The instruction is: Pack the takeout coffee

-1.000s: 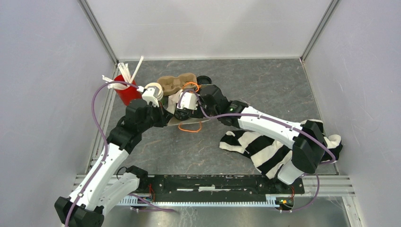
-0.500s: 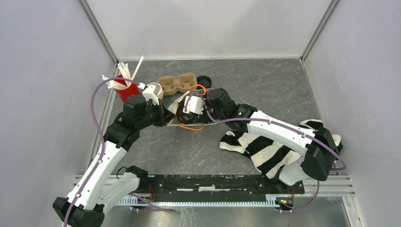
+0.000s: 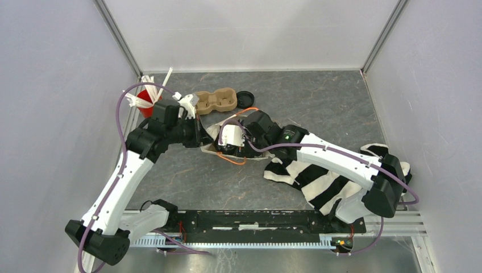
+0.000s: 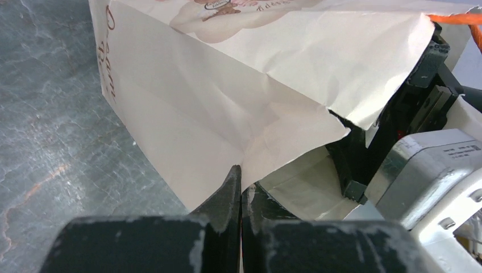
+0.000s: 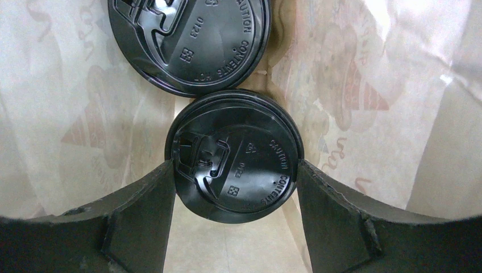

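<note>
Seen from above, left to right. At the far left edge stands one red cup (image 3: pixel 145 105) holding several white straws (image 3: pixel 149 84). Next to it, the left gripper (image 4: pixel 239 176) is pinched fully closed on the ragged edge of one cream paper bag (image 4: pixel 227 85) printed with brown script. Two orange cord loops (image 3: pixel 233 161) show at the bag. Behind the bag lies one brown pulp carrier (image 3: pixel 217 101) with two wells, and just right of it one black disc (image 3: pixel 245 98).

The right gripper (image 5: pixel 236 168) reaches inside the bag, its jaws set wide, one finger against each side of the nearer cup (image 5: pixel 233 153). Both of the two coffee cups are in the bag. The second cup (image 5: pixel 187 40) sits just beyond the first, and only their black lids show.

One black-and-white striped cloth (image 3: pixel 318 182) lies at the right, under the right arm.

The table (image 3: pixel 318 102) is dark grey, mottled like stone. Plain pale walls (image 3: pixel 244 34) enclose three sides.
</note>
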### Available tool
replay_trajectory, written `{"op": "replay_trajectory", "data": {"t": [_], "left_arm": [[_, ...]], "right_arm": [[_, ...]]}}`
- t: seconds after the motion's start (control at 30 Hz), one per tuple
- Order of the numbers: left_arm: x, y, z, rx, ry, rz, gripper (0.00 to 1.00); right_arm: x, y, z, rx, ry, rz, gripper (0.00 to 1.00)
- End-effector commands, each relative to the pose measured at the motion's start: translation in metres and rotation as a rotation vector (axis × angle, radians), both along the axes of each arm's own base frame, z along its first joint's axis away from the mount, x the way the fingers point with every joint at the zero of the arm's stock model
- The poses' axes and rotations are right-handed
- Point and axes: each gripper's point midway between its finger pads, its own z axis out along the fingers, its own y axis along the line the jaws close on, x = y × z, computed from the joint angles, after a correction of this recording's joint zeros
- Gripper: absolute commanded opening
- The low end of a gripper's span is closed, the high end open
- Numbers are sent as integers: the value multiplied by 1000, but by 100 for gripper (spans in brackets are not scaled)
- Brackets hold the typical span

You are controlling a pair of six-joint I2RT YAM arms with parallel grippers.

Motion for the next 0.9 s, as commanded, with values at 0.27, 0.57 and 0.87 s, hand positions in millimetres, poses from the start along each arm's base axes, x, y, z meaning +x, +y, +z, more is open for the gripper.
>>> {"op": "replay_trajectory", "data": {"t": [0.27, 0.57, 0.87], "left_arm": [[-4, 3, 1, 62, 213, 22, 2], [26, 15, 1, 141, 159, 123, 2], [44, 13, 0, 156, 149, 146, 2]], "right_arm": [[-3, 3, -16, -69, 68, -17, 51], [8, 24, -44, -59, 123, -13, 51], [25, 18, -63, -120, 123, -44, 55]]}}
